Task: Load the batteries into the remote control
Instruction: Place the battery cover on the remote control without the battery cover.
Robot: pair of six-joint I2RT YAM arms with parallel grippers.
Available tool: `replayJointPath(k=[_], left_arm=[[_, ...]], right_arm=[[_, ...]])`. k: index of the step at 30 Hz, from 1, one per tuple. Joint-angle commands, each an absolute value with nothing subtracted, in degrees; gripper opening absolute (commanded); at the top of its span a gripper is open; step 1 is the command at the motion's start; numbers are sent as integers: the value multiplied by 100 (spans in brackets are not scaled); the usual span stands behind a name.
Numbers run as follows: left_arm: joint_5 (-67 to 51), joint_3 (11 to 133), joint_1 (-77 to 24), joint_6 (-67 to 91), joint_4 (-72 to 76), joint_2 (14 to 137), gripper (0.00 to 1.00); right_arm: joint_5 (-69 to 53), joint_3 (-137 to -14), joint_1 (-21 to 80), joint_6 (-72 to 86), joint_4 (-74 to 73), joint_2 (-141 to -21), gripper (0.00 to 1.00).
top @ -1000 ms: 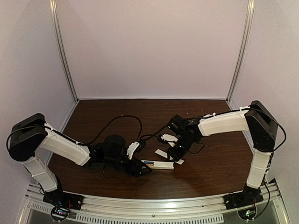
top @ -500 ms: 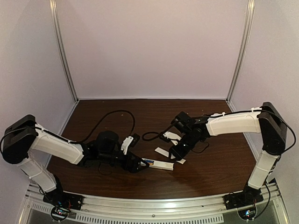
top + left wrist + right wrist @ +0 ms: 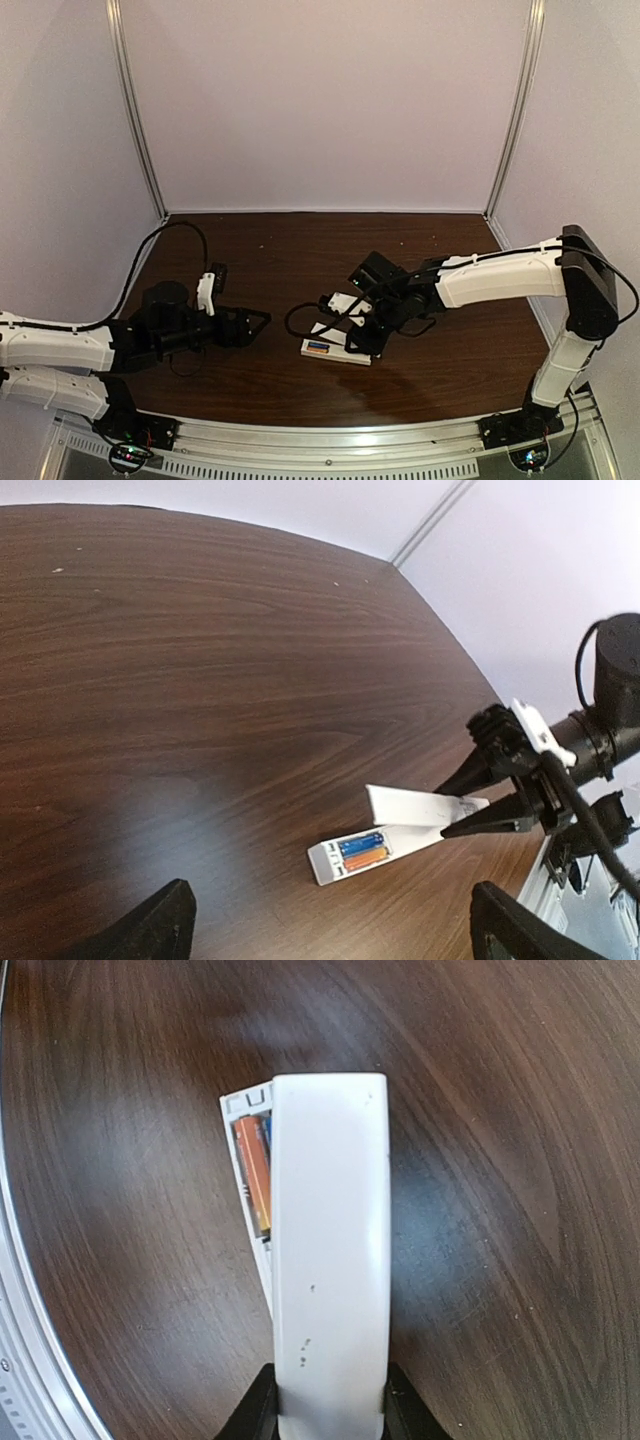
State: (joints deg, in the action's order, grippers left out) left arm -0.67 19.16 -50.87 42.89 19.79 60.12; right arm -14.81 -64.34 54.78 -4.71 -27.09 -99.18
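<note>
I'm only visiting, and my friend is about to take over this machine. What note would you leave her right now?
Left jaws: open and empty, well apart from the remote.
Right jaws: shut on the white cover, held tilted just over the remote.
Done: the blue battery and the orange battery lie side by side in the remote's open bay. The remote lies flat on the table.
Left: probably fit the cover over the batteries, then let go.

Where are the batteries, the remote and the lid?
batteries (image 3: 366,857), left wrist view, on the orange one.
remote (image 3: 325,861), left wrist view, its near white end.
lid (image 3: 330,1250), right wrist view, its middle.
</note>
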Motion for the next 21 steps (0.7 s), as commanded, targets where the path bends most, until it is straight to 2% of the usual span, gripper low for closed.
replayJointPath(k=[1, 11, 21], left_arm=[[776, 1755, -5032, 4702, 1628, 5734, 97], [443, 2139, -5027, 4701, 1706, 6832, 97], [406, 2023, -4985, 4770, 1781, 6701, 98]], right_arm=[[-1080, -6458, 5653, -778, -2499, -10077, 18], [-1281, -6506, 5784, -1577, -2345, -10259, 22], [-1520, -6644, 5776, -1833, -2376, -10563, 23]])
